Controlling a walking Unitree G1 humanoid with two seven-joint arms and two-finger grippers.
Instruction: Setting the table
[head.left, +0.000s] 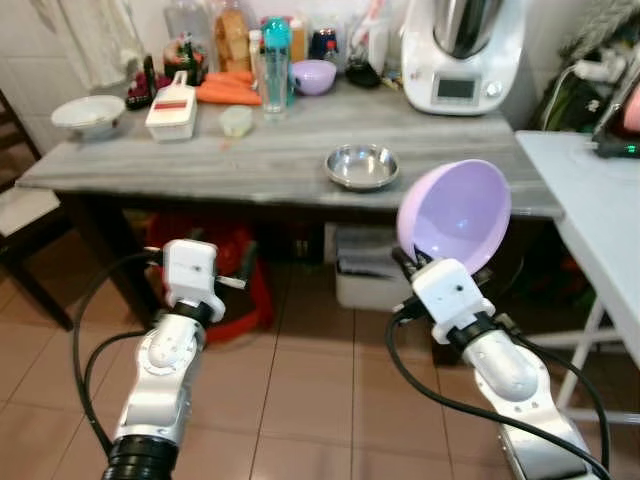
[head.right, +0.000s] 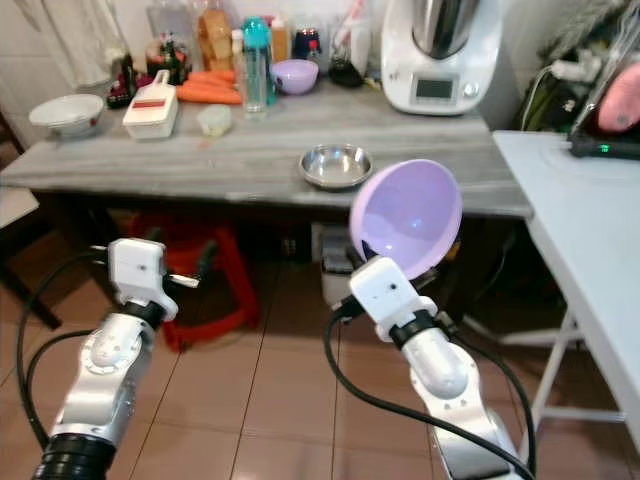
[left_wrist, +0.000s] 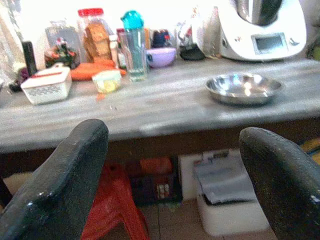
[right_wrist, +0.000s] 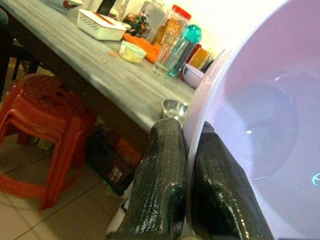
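One lilac bowl (head.left: 456, 214) rim pinched in right jaws (right_wrist: 186, 165), tilted before table (head.left: 270, 155), left jaws (left_wrist: 175, 175) spread, holding nothing

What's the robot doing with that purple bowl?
The robot stands facing the table. Its right claw pinches the rim of a purple bowl, holding it tilted in the air, short of the table's edge. Its left claw is open with nothing in it. A steel bowl already sits on the table.
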